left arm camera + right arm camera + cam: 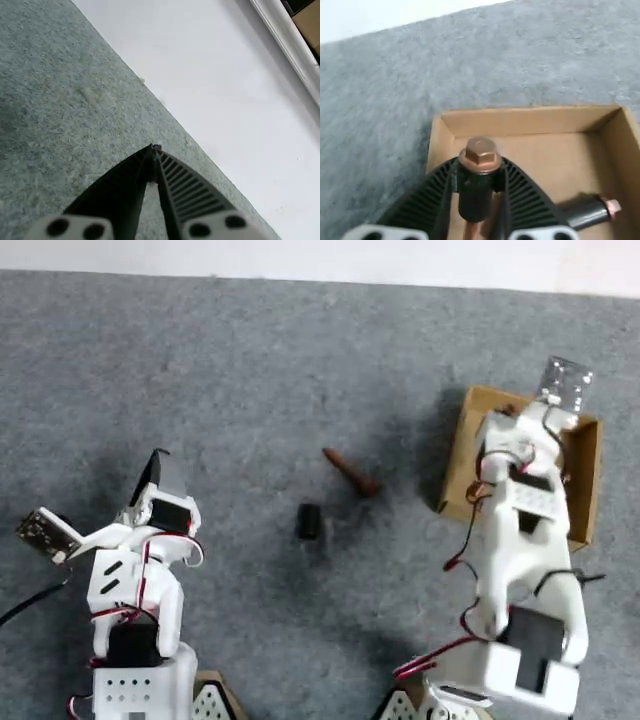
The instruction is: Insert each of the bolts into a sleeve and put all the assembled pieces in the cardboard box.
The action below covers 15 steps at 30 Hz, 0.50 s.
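Our right hand (479,172) clamps a black-sleeved copper hex bolt (479,156) above the brown cardboard box (520,120). Our left hand (152,150) sits closed, empty.

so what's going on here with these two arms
The right end effector holds an assembled bolt-and-sleeve piece over the cardboard box, and a second assembled piece lies inside the box. A loose bolt and a loose sleeve lie apart on the table between the arms, not yet joined. The left end effector is shut on nothing, off to the side.
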Motion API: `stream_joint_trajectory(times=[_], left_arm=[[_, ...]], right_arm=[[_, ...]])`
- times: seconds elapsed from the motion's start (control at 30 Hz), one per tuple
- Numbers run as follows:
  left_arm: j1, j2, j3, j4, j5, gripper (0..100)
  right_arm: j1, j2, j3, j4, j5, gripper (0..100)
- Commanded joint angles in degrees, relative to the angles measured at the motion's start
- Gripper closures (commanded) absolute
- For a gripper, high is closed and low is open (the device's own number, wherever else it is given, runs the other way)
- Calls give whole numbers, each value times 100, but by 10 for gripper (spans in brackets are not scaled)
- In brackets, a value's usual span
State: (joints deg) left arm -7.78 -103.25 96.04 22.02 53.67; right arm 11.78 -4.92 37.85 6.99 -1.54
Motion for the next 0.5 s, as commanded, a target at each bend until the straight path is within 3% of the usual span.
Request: stream_joint_trajectory(times=[0.0, 0.27, 0.47], left_arm=[[-75, -40, 110, -141, -53, 993], [-101, -48, 110, -62, -53, 993], [-110, -48, 110, -62, -53, 993]], right_arm=[[-224, 198, -418, -13, -53, 876], [-312, -286, -66, 400, -44, 862], [-1587, -2431, 1068, 1279, -35, 864]])
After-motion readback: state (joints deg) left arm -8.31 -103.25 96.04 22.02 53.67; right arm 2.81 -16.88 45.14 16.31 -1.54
